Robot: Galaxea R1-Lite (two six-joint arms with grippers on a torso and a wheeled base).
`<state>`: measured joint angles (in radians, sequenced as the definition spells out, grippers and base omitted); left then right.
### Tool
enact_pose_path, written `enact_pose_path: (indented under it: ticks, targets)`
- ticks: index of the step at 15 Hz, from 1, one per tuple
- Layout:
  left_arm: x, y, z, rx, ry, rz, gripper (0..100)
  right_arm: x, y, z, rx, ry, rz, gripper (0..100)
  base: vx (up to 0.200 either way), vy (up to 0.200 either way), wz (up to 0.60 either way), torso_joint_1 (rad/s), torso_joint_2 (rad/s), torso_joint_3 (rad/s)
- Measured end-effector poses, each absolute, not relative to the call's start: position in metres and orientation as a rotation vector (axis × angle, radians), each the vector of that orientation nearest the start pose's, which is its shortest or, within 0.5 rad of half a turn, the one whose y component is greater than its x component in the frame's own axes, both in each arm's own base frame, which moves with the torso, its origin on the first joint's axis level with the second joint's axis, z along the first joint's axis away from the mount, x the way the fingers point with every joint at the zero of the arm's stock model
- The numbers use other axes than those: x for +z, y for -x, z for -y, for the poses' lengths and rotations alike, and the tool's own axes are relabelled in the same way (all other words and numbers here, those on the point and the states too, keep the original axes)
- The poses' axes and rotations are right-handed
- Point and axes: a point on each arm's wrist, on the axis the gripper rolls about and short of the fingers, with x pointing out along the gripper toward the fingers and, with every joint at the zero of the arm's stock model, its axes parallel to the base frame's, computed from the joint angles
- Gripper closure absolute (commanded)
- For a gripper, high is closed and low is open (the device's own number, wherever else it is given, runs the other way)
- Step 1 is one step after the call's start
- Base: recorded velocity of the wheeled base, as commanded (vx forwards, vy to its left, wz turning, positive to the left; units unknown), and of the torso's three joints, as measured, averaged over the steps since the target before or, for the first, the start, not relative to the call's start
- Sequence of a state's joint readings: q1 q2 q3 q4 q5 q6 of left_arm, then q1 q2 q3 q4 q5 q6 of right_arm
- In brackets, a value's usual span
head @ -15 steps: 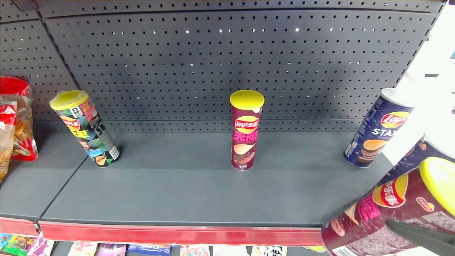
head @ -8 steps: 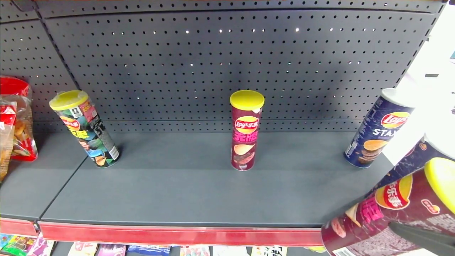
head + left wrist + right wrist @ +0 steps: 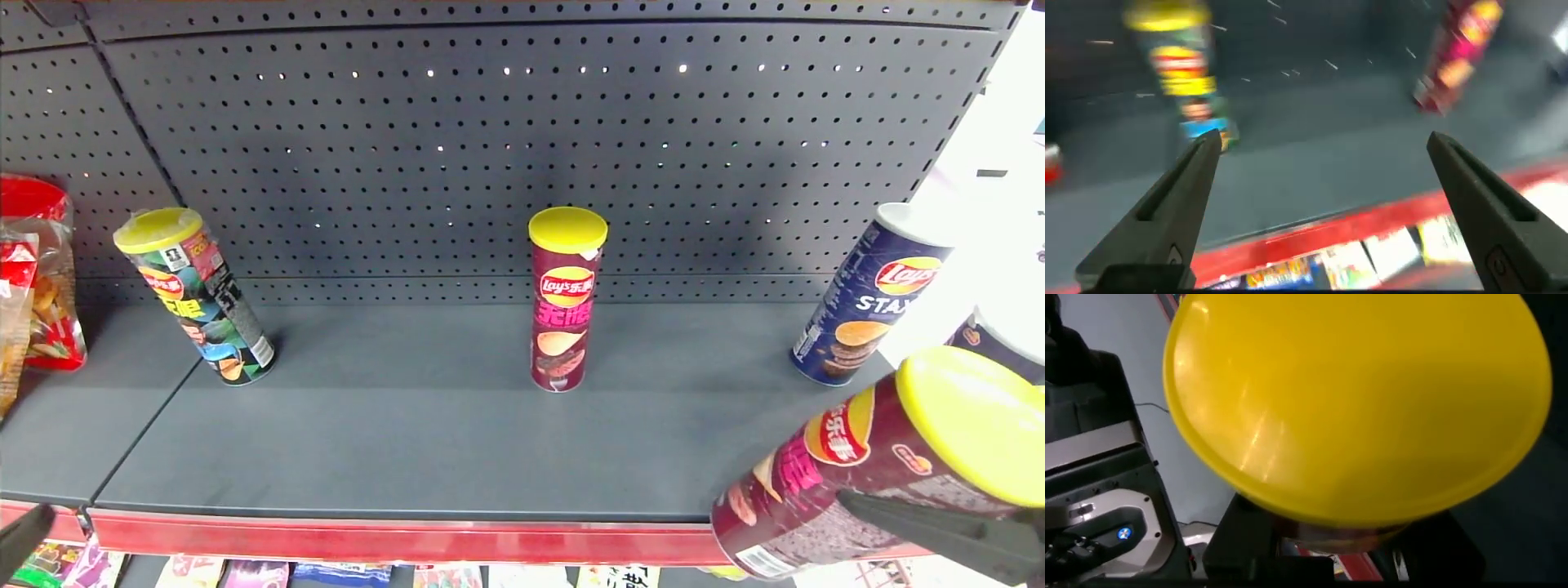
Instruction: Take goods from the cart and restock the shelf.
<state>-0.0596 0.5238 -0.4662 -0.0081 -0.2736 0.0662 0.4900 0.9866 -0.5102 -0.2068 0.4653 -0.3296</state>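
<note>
The right hand (image 3: pixel 867 508) is clamped on a maroon chip can (image 3: pixel 816 482) with a yellow lid (image 3: pixel 1355 400). One dark finger lies along the can's side. The can hangs tilted in the air at the right end of the shelf (image 3: pixel 424 441), its base over the red front rail (image 3: pixel 408 535) and its lid raised up and away from the shelf.

The left hand (image 3: pixel 1324 137) is empty, its two fingers spread wide apart. It sits low at the left, in front of the rail and facing the shelf.

Three cans stand on the grey shelf, well apart and near the pegboard back (image 3: pixel 490 147). A multicoloured can (image 3: pixel 200 298) with a yellow lid is on the left. A second maroon can (image 3: pixel 563 318), matching the held one, stands in the middle. A dark blue can (image 3: pixel 865 302) with a white lid is on the right. Another dark can (image 3: pixel 1000 339) shows at the right edge, partly hidden behind the held one.

Snack bags (image 3: pixel 33 286) sit at the far left end. Coloured packets (image 3: pixel 326 576) lie on the level below the rail.
</note>
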Motion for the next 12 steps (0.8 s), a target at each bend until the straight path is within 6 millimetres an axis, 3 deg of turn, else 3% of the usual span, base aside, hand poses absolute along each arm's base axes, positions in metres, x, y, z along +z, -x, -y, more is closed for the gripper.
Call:
enact_pose_path:
  ticks: [5,12]
  targets:
    - [0.229,-0.09,0.026,-0.639,-0.092,-0.209,0,0.223,-0.126,-0.093,0.99,0.337,-0.145,100,0.0,0.0,0.0,0.0,0.0,0.0]
    - [0.223,-0.167,0.07,-0.861,-0.117,-0.223,0,0.222,-0.131,-0.096,0.97,0.319,-0.174,100,0.0,0.0,0.0,0.0,0.0,0.0]
